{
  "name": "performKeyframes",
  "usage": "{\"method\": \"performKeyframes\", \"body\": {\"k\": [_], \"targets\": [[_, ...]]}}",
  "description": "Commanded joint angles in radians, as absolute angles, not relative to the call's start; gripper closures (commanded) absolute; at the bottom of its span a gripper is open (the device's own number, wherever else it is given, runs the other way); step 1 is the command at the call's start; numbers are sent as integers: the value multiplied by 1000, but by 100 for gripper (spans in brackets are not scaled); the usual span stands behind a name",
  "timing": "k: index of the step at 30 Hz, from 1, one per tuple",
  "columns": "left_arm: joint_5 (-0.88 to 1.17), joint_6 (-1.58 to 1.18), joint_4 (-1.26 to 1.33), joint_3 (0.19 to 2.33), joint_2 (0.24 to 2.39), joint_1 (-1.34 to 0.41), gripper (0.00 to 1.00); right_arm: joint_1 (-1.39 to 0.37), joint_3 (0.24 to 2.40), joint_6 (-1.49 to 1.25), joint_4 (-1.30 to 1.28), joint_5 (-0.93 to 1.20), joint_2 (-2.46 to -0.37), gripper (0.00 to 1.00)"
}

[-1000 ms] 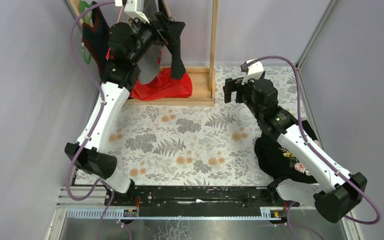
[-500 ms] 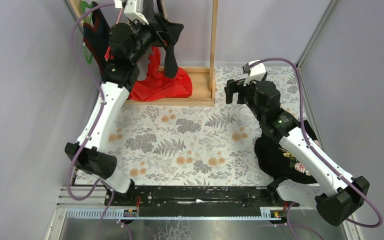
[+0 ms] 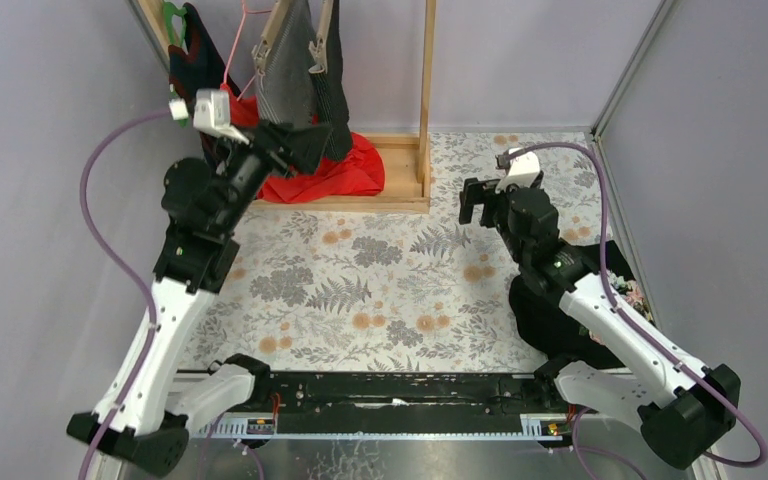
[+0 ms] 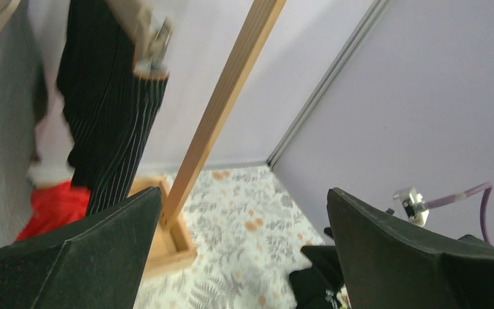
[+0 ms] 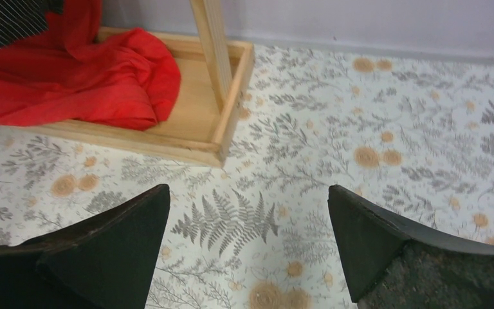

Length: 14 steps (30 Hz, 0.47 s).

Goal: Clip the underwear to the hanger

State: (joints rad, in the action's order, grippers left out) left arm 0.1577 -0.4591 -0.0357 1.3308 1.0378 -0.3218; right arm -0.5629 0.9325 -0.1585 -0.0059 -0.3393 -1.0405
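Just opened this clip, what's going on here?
Neither arm holds anything right now. The left gripper is open, just in front of the wooden rack, where a grey garment and a black pinstriped garment hang from clip hangers above a red cloth lying in the rack's base tray. The right gripper is open too, hovering above the floral tablecloth. A dark pile of clothing lies beside the right arm.

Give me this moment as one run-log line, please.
left gripper: open, empty | right gripper: open, empty, over table | black striped garment: clipped to hanger | red cloth: on rack base
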Motion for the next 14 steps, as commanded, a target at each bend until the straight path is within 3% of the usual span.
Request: {"method": "performKeyframes", "body": {"k": [1,14], "targets": [[70,-498,0,1139,892,-330,0,-560,817,-224,115,-434,-965,1],[51,-498,-62,932,773,-353,0,-560,727,-263,82,-382,-962,1]]}}
